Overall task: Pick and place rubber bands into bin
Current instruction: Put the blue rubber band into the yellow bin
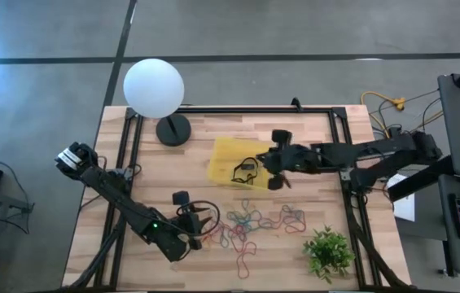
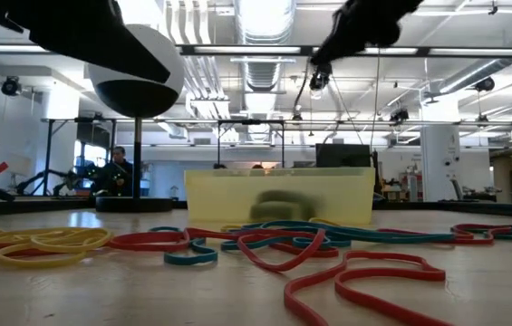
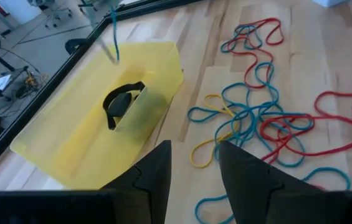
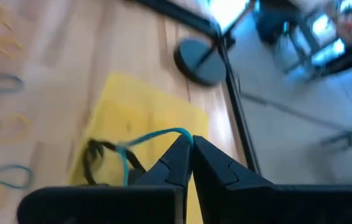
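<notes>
Right end effector (image 4: 190, 144) clamped on blue band (image 4: 157, 136) over bin (image 1: 228, 159), left end effector (image 3: 193, 163) apart, bin contents blurred.

A white globe lamp (image 1: 154, 88) stands at the table's (image 1: 311, 130) far edge; a small green plant (image 1: 328, 251), maybe artificial, sits near the front.

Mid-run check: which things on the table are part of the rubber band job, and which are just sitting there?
Job:
- rubber bands loose on the wood
- teal band pinched in the shut right gripper above the bin
- bin, black band inside
- left gripper, open

Lying about:
- globe lamp
- plant
</notes>
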